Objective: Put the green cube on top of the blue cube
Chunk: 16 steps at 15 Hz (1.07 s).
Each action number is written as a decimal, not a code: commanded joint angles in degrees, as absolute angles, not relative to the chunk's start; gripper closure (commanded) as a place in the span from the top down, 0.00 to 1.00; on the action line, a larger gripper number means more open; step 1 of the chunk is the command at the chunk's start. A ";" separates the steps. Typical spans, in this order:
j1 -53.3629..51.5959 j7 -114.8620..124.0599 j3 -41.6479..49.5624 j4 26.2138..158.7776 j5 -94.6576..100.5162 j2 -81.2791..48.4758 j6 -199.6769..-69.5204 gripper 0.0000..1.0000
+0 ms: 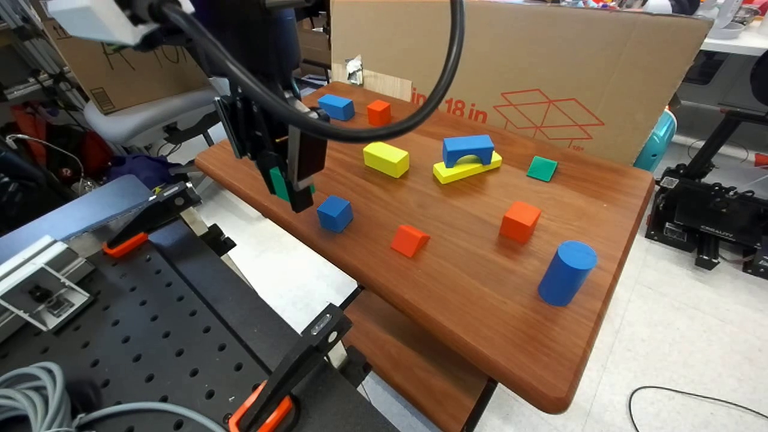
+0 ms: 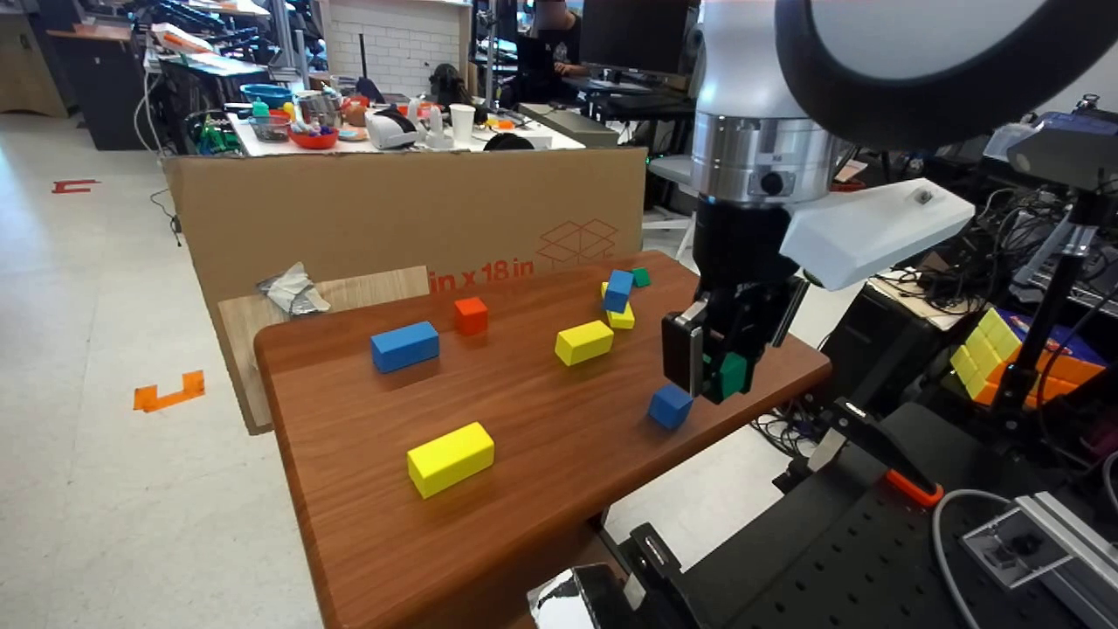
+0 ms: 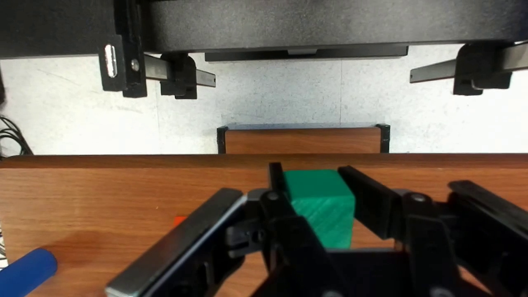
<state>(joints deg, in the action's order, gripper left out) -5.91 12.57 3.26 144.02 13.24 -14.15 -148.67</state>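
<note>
- claw (image 3: 314, 185) clamped on the green cube (image 3: 324, 214), a finger on either side of it.
- green cube held in the air, off the table (image 1: 468, 288) and apart from the blue cube (image 1: 335, 213).
- blue cube on the table by the near edge; in an exterior view it lies just right of the claw.
- going right there, in order: red wedge (image 1: 410, 240), red cube (image 1: 520, 222), then blue cylinder (image 1: 567, 273), standing upright towards the right end.
- farther back, blue arch (image 1: 469, 148) on a yellow slab (image 1: 465, 173), with a green piece (image 1: 542, 168) just to the right.
- yellow block (image 1: 386, 159) left of the slab, apart from it.
- far left, blue block (image 1: 336, 107) and, just beside it, other red cube (image 1: 379, 113).
- other yellow block (image 2: 451, 459) at the near left of the table, in an exterior view.
- cardboard (image 1: 528, 54) with red print, upright behind the far edge.
- cable (image 1: 360, 134) looping down in front of the table in an exterior view.
- bench (image 1: 150, 360) near left there, two clamps (image 1: 294, 369) along its table side.
</note>
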 commanded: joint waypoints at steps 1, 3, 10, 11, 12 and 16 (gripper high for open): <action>-5.74 12.31 4.34 146.19 17.21 -13.50 -152.19 0.12; -6.30 14.25 5.92 146.83 21.33 -13.40 -154.22 0.12; -6.07 16.10 9.18 146.90 25.82 -14.65 -158.40 0.12; -5.91 15.81 9.16 146.87 25.18 -14.83 -159.05 0.12; -5.57 15.36 8.88 146.95 23.90 -15.08 -160.16 0.12; -5.96 15.74 9.10 146.42 22.56 -17.03 -163.07 0.12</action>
<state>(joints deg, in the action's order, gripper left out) -5.91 15.30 8.66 146.36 23.39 -15.55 -159.95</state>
